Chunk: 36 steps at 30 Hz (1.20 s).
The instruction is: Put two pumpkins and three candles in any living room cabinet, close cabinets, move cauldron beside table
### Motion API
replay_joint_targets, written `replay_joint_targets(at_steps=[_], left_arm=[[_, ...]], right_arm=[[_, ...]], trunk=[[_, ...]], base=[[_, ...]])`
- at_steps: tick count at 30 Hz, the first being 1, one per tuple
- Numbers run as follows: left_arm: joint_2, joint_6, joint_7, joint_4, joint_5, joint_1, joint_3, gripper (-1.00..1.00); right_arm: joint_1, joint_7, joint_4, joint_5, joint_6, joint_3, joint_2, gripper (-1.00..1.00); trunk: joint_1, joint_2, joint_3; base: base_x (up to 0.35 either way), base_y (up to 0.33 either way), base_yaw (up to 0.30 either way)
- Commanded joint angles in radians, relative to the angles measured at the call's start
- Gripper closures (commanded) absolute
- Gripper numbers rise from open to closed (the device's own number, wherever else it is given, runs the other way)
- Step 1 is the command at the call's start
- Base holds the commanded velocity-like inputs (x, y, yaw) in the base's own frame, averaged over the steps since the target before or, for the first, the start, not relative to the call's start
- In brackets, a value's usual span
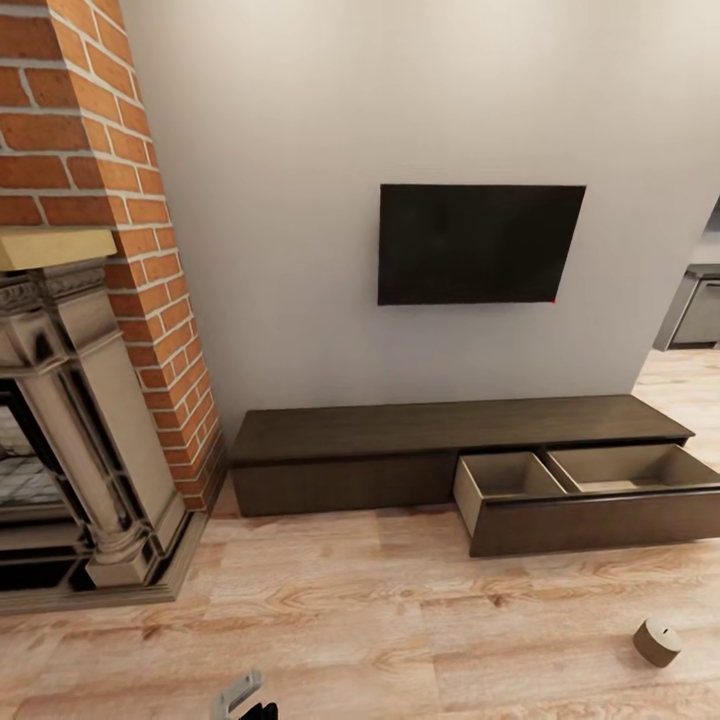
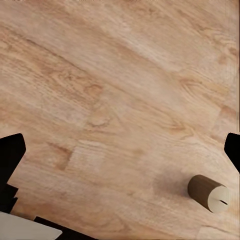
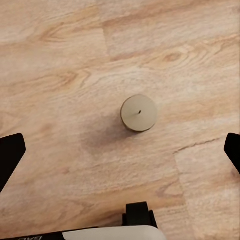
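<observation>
Candle [image 3: 139, 113] upright on wood floor [image 3: 60, 60], below my right gripper [image 3: 120, 150], centred between its wide-spread fingers | left gripper [image 2: 120, 155] also spread | cabinet [image 1: 440, 425] beyond candle, one drawer [image 1: 590, 505] open

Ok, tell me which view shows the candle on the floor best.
The right wrist view: the candle stands near the middle of the picture, seen from above, wick visible, on the wood floor. The left wrist view catches it obliquely near a corner. The head view shows it small by the edge.
</observation>
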Motion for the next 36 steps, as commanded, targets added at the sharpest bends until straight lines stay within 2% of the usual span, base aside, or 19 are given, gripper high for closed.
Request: replay_joint_targets(at_steps=[1,2,5,7,9,11,12,13,15,18,21,25,32,36], left_arm=[[0.008,0.019,0.008,-0.016,0.006,-0.001,-0.007,-1.00],[0.014,0.031,0.008,-0.026,0.007,-0.002,-0.007,-1.00],[0.049,0.136,0.009,-0.118,0.021,-0.002,-0.004,-1.00],[0.077,0.240,0.012,-0.210,0.047,-0.002,-0.002,-1.00],[0.101,0.308,0.016,-0.273,0.068,-0.002,0.007,-1.00],[0.131,0.383,0.018,-0.360,0.088,-0.002,0.033,-1.00],[0.143,0.437,0.021,-0.425,0.094,-0.004,0.056,-1.00],[0.147,0.491,0.030,-0.481,0.095,-0.008,0.072,-1.00],[0.145,0.540,0.071,-0.536,0.096,-0.011,0.085,-1.00],[0.136,0.559,0.116,-0.590,0.093,-0.025,0.090,-1.00],[0.140,0.572,0.164,-0.647,0.099,-0.085,0.093,-1.00],[0.136,0.575,0.212,-0.719,0.102,-0.099,0.092,-1.00],[0.133,0.578,0.239,-0.760,0.105,-0.102,0.088,-1.00],[0.130,0.582,0.241,-0.786,0.105,-0.102,0.083,-1.00]], right_arm=[[-0.001,0.002,0.001,-0.007,-0.005,-0.003,0.000,-1.00],[-0.001,0.001,0.001,-0.007,-0.005,-0.003,0.000,-1.00],[-0.001,-0.002,0.001,-0.006,-0.006,-0.003,0.001,-1.00],[-0.001,-0.003,-0.016,-0.006,-0.001,-0.004,0.001,-1.00],[-0.001,-0.006,-0.046,-0.006,0.009,-0.004,0.001,-1.00],[-0.001,-0.025,-0.085,-0.006,0.064,-0.004,0.002,-1.00],[-0.002,-0.053,-0.117,-0.005,0.131,-0.004,0.001,-1.00],[-0.002,-0.086,-0.160,-0.005,0.195,-0.004,0.001,-1.00],[-0.003,-0.124,-0.224,-0.004,0.268,-0.004,0.001,-1.00],[-0.004,-0.141,-0.257,-0.003,0.307,0.004,0.001,-1.00],[-0.007,-0.144,-0.255,-0.005,0.311,0.019,0.001,-1.00],[-0.007,-0.140,-0.253,-0.005,0.313,0.024,-0.001,-1.00],[-0.007,-0.139,-0.250,-0.003,0.301,0.027,-0.001,-1.00],[-0.007,-0.137,-0.248,-0.004,0.263,0.028,-0.001,-1.00]], trunk=[[0.004,-0.008,-0.004],[0.008,-0.015,-0.007],[0.019,-0.036,-0.017],[0.027,-0.050,-0.023],[0.035,-0.064,-0.029],[0.042,-0.078,-0.036],[0.046,-0.085,-0.039],[0.050,-0.092,-0.042],[0.058,-0.106,-0.048],[0.069,-0.127,-0.058],[0.081,-0.148,-0.067],[0.096,-0.176,-0.079],[0.123,-0.225,-0.101],[0.138,-0.253,-0.114]], base=[[0.000,0.000,0.000],[0.000,0.000,0.000],[0.000,0.000,0.000],[0.000,0.000,0.000],[0.000,0.000,0.000],[0.000,0.000,0.000],[0.000,0.000,0.000],[0.000,0.000,0.000],[0.000,0.000,0.000],[0.000,0.000,0.000],[0.000,0.000,0.000],[0.000,0.000,0.000],[0.000,0.000,0.000],[0.000,0.000,0.000]])
